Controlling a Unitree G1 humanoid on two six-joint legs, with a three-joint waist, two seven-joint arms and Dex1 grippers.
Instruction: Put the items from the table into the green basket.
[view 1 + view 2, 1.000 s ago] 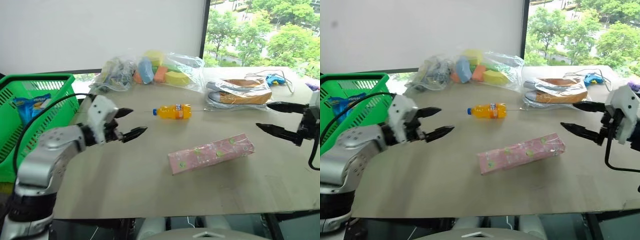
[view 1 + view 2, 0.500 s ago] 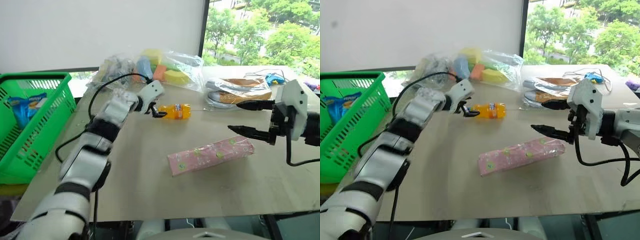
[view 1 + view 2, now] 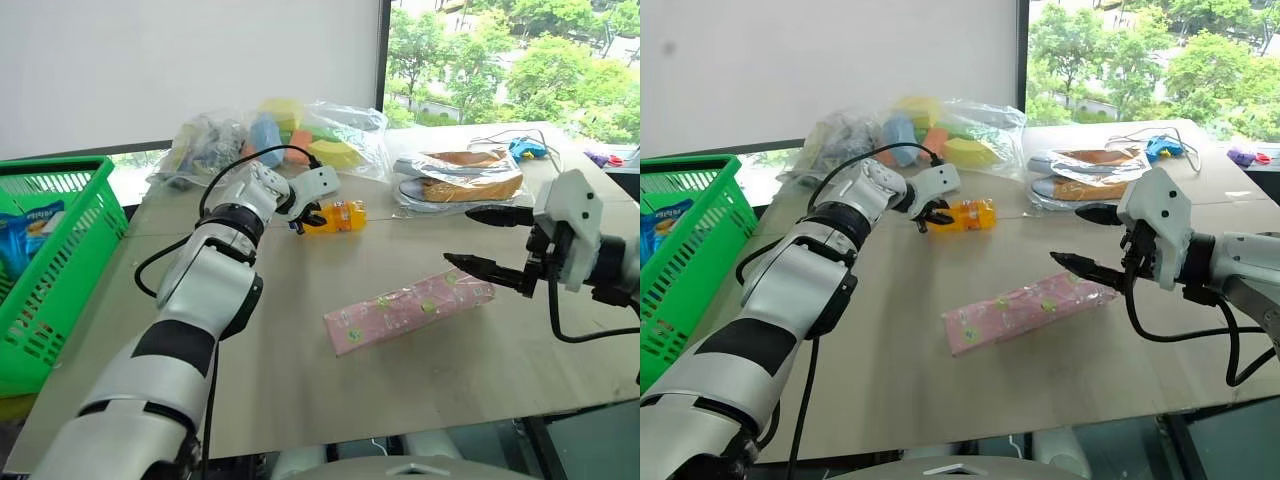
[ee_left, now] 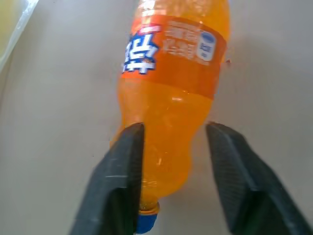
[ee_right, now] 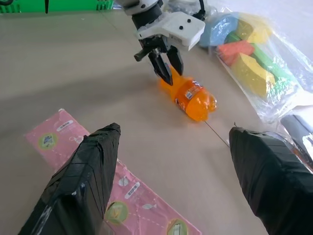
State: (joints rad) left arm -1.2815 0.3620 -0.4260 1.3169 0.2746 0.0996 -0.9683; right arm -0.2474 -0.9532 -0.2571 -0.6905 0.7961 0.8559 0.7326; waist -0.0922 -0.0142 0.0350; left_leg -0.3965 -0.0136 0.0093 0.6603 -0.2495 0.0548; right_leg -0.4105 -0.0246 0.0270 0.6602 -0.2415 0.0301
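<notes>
Reaching forward since a second ago, the left gripper (image 4: 173, 161) is now closing around the small orange-drink bottle (image 3: 335, 216) lying on the light-tan table (image 3: 300, 380). Right gripper (image 3: 482, 243) hovers spread above the flat pink pack (image 3: 408, 310). Neither item is yet in the green plastic basket (image 3: 60, 260).

The bottle (image 4: 172, 93) runs off the left wrist view's top edge, its cap (image 4: 146, 221) half tucked behind a finger (image 4: 117, 181). The basket (image 3: 55, 270) is cropped at the frame's left side. Contents of the grey bag (image 3: 205, 148): too blurred to tell.
</notes>
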